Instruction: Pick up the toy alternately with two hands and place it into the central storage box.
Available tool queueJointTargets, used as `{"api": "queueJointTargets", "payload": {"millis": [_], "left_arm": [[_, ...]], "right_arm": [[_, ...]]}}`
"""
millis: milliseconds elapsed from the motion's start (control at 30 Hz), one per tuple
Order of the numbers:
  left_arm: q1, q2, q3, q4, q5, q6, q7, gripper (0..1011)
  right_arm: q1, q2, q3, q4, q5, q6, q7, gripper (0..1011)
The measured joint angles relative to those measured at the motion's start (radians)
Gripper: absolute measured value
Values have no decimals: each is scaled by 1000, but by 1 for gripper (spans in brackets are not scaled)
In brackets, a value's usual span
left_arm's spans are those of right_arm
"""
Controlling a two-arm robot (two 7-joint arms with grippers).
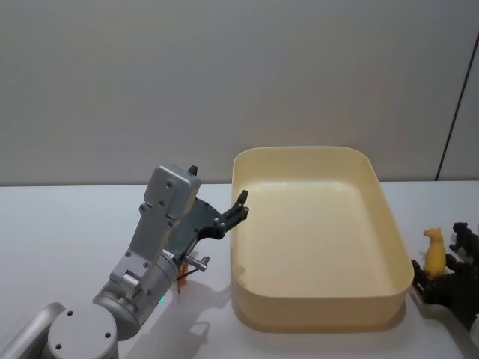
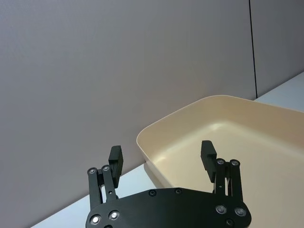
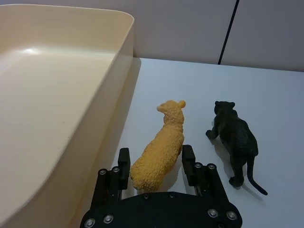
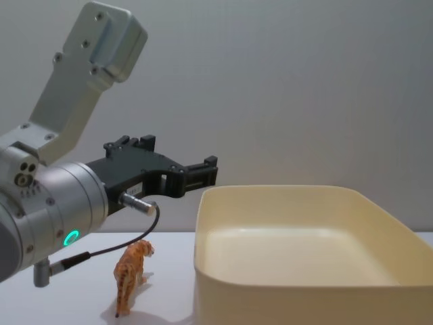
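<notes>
The cream storage box [image 1: 394, 247] stands in the middle of the table with nothing inside it. My left gripper [image 1: 238, 203] hovers open and empty by the box's left rim [image 2: 156, 130], and its black fingers [image 2: 115, 159] are spread wide. An orange tiger toy [image 4: 130, 274] stands on the table under the left arm. Right of the box, my right gripper [image 3: 156, 160] is closing around a yellow woolly animal toy [image 3: 161, 145], which stands on the table. A black panther toy [image 3: 235, 135] stands just beside it.
The box wall [image 3: 111, 95] runs close along the yellow toy's side. A grey wall stands behind the table. The white tabletop [image 1: 67, 224] lies bare to the left of the arm.
</notes>
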Motion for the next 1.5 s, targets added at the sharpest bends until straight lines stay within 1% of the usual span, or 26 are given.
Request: {"api": "queueJointTargets", "payload": {"millis": [33, 67, 100, 133, 233, 300, 333, 433, 733, 933, 1033, 1067, 1267, 1500], "left_arm": [[0, 0, 0, 0, 0, 0, 0, 1001], [0, 0, 0, 0, 0, 0, 0, 1001], [0, 0, 0, 0, 0, 0, 0, 1001], [0, 0, 0, 0, 0, 0, 0, 1001], [0, 0, 0, 0, 0, 0, 0, 1001], [0, 0, 0, 0, 0, 0, 0, 1001], [0, 0, 0, 0, 0, 0, 0, 1001], [0, 0, 0, 0, 0, 0, 0, 1001], [0, 0, 0, 0, 0, 0, 0, 1001], [0, 0, 0, 0, 0, 0, 0, 1001], [0, 0, 0, 0, 0, 0, 0, 1001], [0, 0, 0, 0, 0, 0, 0, 1001], [0, 0, 0, 0, 0, 0, 0, 1001], [0, 0, 0, 0, 0, 0, 0, 1001]], "right_arm": [[2, -2, -1, 3, -2, 1, -1, 644], [4, -3, -2, 5, -3, 1, -1, 600], [5, -4, -2, 6, -4, 1, -1, 600], [5, -4, -2, 7, -5, 2, -1, 543], [7, -6, -3, 10, -6, 2, -1, 460], [7, -6, -3, 10, -7, 2, -1, 426], [7, -7, -3, 10, -6, 2, -2, 389], [6, -7, -2, 5, -3, 2, -4, 364], [3, -12, 5, -34, 13, -14, -28, 364], [7, -18, 11, -77, 23, -35, -48, 364], [17, -26, 14, -106, 27, -46, -61, 364], [17, -26, 14, -106, 27, -46, -61, 364], [53, -47, 13, -151, 23, -47, -70, 364], [103, -76, 2, -169, 2, -14, -53, 363]]}}
